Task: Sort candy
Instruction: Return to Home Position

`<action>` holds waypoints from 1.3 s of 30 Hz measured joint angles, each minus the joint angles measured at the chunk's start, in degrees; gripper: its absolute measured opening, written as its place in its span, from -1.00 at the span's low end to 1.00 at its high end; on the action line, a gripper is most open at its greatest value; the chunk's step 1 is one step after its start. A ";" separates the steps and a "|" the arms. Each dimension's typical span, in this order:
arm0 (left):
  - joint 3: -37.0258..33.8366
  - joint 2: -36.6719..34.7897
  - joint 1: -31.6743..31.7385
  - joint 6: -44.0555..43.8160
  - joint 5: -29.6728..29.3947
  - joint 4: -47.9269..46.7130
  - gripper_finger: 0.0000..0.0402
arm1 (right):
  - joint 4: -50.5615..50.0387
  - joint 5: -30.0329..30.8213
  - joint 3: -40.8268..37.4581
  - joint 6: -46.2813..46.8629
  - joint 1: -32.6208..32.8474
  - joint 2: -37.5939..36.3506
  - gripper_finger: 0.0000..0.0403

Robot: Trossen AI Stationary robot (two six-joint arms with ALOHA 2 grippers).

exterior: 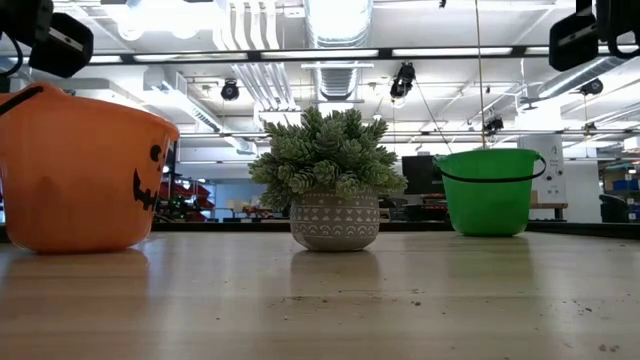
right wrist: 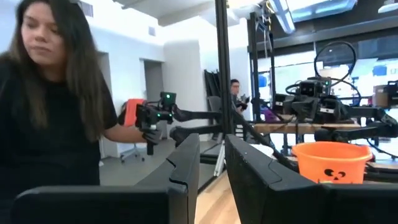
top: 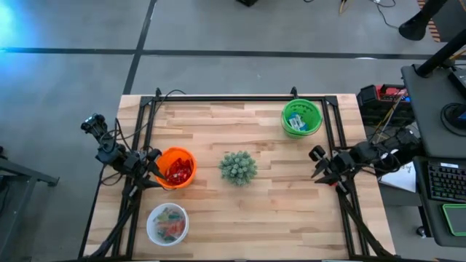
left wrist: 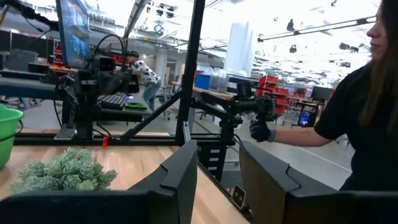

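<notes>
Red candy [top: 179, 172] lies in the orange pumpkin-face bowl [top: 166, 159] at the table's left. Blue-and-white candy [top: 295, 124] lies in the green bowl [top: 312, 110] at the far right. Mixed candy [top: 169, 225] fills a clear bowl [top: 151, 218] at the near left. My left gripper [top: 154, 167] [left wrist: 217, 168] hovers raised by the orange bowl's left rim, open, with nothing between its fingers. My right gripper [top: 317, 164] [right wrist: 211, 162] hovers above the table's right side, its fingers a narrow gap apart and empty.
A spiky green plant in a grey pot [top: 238, 167] [exterior: 333, 180] stands mid-table between the bowls. Black frame rails [top: 233, 97] run along the table's far and side edges. A person in black [right wrist: 50, 118] stands off the near side of the table, one hand on a handle.
</notes>
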 joint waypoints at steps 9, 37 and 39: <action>0.00 0.00 0.02 -4.45 0.00 -0.33 -0.49 | -6.66 -0.07 -0.02 -4.64 0.00 0.18 -0.61; 0.00 0.00 0.02 -7.19 0.02 -0.34 -0.49 | -6.77 -0.10 -0.09 -2.15 0.01 -1.19 -0.60; 0.01 0.00 0.00 -7.19 0.02 -0.35 -0.49 | -6.96 -0.11 -0.09 -2.16 0.02 -3.12 -0.62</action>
